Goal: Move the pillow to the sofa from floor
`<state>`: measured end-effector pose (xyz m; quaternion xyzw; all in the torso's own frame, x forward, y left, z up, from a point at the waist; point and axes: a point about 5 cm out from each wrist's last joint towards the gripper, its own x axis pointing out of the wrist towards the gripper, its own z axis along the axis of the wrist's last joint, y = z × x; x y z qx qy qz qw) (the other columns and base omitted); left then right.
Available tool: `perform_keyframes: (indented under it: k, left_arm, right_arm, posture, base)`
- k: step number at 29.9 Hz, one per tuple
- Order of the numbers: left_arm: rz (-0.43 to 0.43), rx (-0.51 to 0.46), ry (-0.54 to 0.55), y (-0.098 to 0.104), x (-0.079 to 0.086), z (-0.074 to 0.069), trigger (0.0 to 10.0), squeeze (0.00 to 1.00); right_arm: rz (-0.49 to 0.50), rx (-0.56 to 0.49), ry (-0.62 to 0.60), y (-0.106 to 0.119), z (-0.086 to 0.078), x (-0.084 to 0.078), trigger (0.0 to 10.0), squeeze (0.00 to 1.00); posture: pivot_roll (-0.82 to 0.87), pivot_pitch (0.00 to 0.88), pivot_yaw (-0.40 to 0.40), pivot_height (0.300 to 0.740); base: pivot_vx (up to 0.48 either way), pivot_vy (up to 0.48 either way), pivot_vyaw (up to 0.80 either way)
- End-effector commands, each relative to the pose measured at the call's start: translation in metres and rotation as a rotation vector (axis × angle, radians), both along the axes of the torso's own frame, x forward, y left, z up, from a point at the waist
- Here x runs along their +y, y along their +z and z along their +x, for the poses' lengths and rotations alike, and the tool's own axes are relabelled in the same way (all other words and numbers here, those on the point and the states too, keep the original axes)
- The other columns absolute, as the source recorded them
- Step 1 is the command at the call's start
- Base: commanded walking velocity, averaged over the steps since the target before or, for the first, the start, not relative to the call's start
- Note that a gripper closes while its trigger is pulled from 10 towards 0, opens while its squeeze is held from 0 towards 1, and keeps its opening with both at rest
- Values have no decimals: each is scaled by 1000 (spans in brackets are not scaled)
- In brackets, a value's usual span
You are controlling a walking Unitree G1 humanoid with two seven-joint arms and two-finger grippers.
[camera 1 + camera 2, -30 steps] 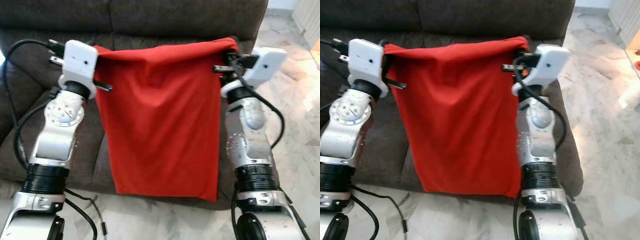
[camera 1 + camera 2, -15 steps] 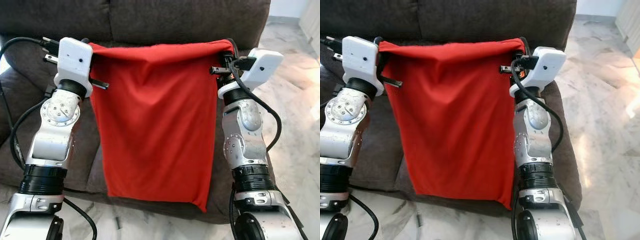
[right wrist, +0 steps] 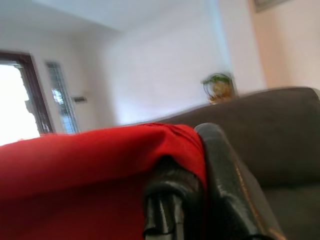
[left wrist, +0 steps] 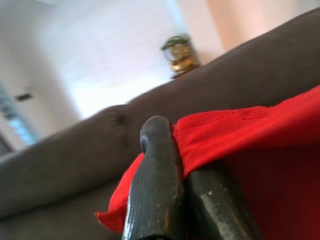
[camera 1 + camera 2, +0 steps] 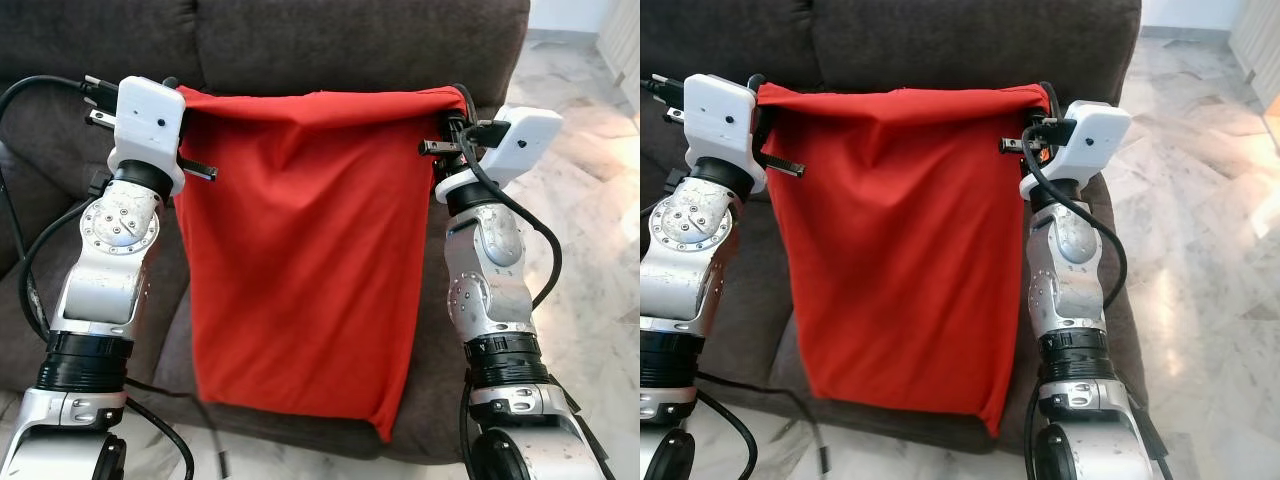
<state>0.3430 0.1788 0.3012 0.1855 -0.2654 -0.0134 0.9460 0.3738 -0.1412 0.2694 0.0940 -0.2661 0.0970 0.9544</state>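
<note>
The red pillow [image 5: 300, 250] hangs flat like a soft bag, held up by its top two corners. It is off the floor & in front of the dark brown sofa [image 5: 350, 40].

The left gripper [image 4: 175, 165] is up high, w/ its jaws shut tight on the pillow's top corner on that side. In the left wrist view the red cloth is pinched between the two black fingers [image 4: 152, 185], and a bit of the corner sticks out past them. The right gripper [image 3: 190, 165] is at about the same height, w/ its jaws shut on the other top corner. In the right wrist view the red cloth is folded over one black finger and squeezed by the other.

The top edge of the pillow runs straight from one set of jaws to the other, a bit saggy in the middle. The rest of the pillow drops down below the jaws, between the two silver arms. Its bottom edge hangs by the front of the sofa seat, just above the shiny marble floor [image 5: 590, 200]. The sofa back is just behind the jaws.

Past the sofa back, far from the jaws, a small gold & green ornament [image 4: 179, 54] sits by a white wall; it is blurry.
</note>
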Motion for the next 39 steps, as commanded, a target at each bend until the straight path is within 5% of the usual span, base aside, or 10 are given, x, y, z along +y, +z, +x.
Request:
perform_keyframes:
  k: [1,4,16,36,38,39]
  left_arm:
    - [25,39,10,-9,7,-2,10000,0]
    - [13,128,17,-34,14,-2,10000,0]
    - [55,276,30,-81,15,-9,10000,0]
    - [40,487,12,-148,8,-22,10000,0]
    - [23,504,17,-155,10,-23,10000,1000]
    - [19,510,19,-158,10,-23,10000,1000]
  right_arm:
    - [-1,-38,6,6,-4,3,10000,0]
    - [-46,53,7,-27,-7,3,10000,0]
    - [-97,276,3,-98,-18,-3,10000,0]
    - [-113,452,-25,-151,-33,-14,10000,0]
    - [-105,464,-21,-155,-34,-14,10000,0]
    - [-105,466,-19,-157,-35,-14,10000,224]
  posture:
    - [44,151,36,740]
    - [42,162,34,740]
    - [47,171,34,740]
    - [51,176,41,740]
    - [50,176,41,740]
    - [50,176,41,740]
  base:
    - [0,0,0]
    - [0,0,0]
    - [0,0,0]
    - [0,0,0]
    - [0,0,0]
    - [0,0,0]
